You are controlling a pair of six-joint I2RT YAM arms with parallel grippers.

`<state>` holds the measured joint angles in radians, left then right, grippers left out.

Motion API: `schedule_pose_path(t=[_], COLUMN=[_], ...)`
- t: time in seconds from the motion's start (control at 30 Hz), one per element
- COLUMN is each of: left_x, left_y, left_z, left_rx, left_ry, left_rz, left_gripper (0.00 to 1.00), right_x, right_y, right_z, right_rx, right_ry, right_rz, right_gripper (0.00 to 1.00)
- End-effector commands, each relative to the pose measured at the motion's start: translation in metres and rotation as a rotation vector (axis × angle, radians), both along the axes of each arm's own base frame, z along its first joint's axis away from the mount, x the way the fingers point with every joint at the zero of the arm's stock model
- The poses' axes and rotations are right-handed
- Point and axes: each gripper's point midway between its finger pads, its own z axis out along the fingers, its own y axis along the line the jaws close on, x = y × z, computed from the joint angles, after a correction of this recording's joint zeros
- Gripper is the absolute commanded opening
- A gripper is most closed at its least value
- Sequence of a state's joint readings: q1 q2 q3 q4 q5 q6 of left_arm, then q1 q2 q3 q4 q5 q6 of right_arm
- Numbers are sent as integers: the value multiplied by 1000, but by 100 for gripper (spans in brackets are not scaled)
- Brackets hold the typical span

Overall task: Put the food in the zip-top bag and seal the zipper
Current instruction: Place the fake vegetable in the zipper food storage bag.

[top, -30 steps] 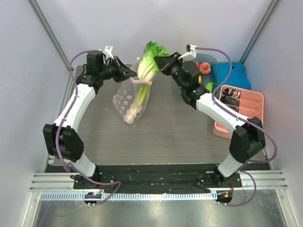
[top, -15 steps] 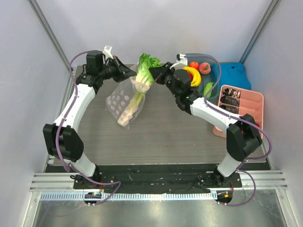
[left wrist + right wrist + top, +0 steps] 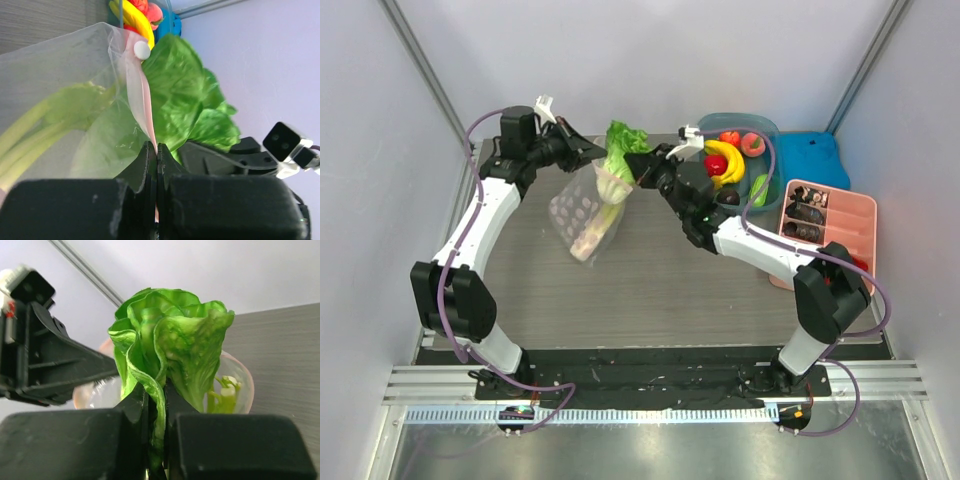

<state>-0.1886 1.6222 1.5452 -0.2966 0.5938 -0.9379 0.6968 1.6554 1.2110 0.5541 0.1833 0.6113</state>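
Roughly halfway through, I'd say. Nearest me the grey bench (image 3: 670, 290) is bare apart from the arms. Over on the right there's a pink tray (image 3: 865, 210) with some small dark bits in its compartments.

Mid-bench, the zip-top bag (image 3: 582, 215) hangs off the surface. The left claw (image 3: 156, 150) is clenched on its mouth edge, right on the pink zipper (image 3: 141, 102), and the mouth gapes wide, so no sealing yet. The right claw (image 3: 156, 390) is pinched on the leaves of the lettuce head (image 3: 620, 145), which stands upright in the mouth, lower part inside and leafy top poking out.

There's a pale green stalk (image 3: 35, 127) down in the bag, though honestly I can't tell if that's a separate piece or just the lettuce's own stem.

At the back, the teal tub (image 3: 740, 118) holds the bananas (image 3: 722, 152) and a red round fruit (image 3: 716, 165), not bagged yet. Left to do: finish the lettuce, get the fruit in, zip.
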Motion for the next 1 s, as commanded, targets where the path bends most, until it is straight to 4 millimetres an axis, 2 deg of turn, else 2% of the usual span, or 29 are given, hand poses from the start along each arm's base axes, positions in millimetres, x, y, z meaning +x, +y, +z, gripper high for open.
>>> schedule_pose_path(t=[0.0,0.03,0.1,0.13,0.2,0.23,0.27,0.3,0.33,0.37,0.4,0.43,0.47,0.5,0.53,0.6,0.63,0.67,0.73,0.77,0.87,0.97], left_x=[-1,-2,-6,-7,-11,-12,-14,-16,-18,-20,-22,-24,-26,-27,-28,-30,-31,-32,-32,-32,-33,-35], left_y=[-8,-8,-7,-8,-7,-6,-6,-6,-6,-6,-6,-6,-6,-6,-7,-7,-8,-8,-8,-8,-8,-9], left_z=[40,40,42,45,50,54,56,58,59,61,62,64,65,65,67,70,71,72,73,73,75,73], left_rx=[-60,-62,-68,-74,-81,-86,-88,-91,-93,-96,-98,-99,-102,-104,-109,-116,-124,-128,-131,-132,-138,-142], left_ry=[-136,-138,-142,-154,-172,-186,-194,-200,-204,-208,-208,-213,-213,-213,-217,-220,-219,-220,-224,-222,-221,-215], left_rz=[-20,-21,-23,-29,-33,-38,-46,-53,-61,-68,-74,-81,-88,-91,-93,-99,-101,-105,-101,-103,-103,-111], left_gripper=[0,0,0,0,0,0,0,0,0,0,0,0,0,0,0,0,0,0,0,0,0,0], right_x=[-18,-23,-27,-29,-38,-40,-46,-43,-42,-52,-38,-35,-34,-22,-17,-6,4,8,17,19,17,13], right_y=[15,19,18,18,16,14,14,4,-2,-3,-26,-36,-45,-68,-78,-99,-117,-124,-133,-132,-116,-104], right_z=[3,2,4,6,22,22,35,45,40,57,62,61,70,62,65,58,50,47,35,32,20,12], right_rx=[-31,-43,-51,-59,-78,-99,-116,-129,-160,-156,-148,-137,-125,-122,-119,-112,-106,-91,-61,-56,-17,11], right_ry=[-79,-88,-96,-105,-149,-139,-170,-178,-135,-161,-141,-101,-99,-25,-8,37,68,89,144,155,227,279], right_rz=[56,102,146,167,249,274,330,343,374,460,440,452,464,436,414,372,326,307,282,293,366,407], right_gripper=[7,16,28,42,60,73,81,87,99,100,100,100,100,100,100,100,100,100,96,83,62,55])
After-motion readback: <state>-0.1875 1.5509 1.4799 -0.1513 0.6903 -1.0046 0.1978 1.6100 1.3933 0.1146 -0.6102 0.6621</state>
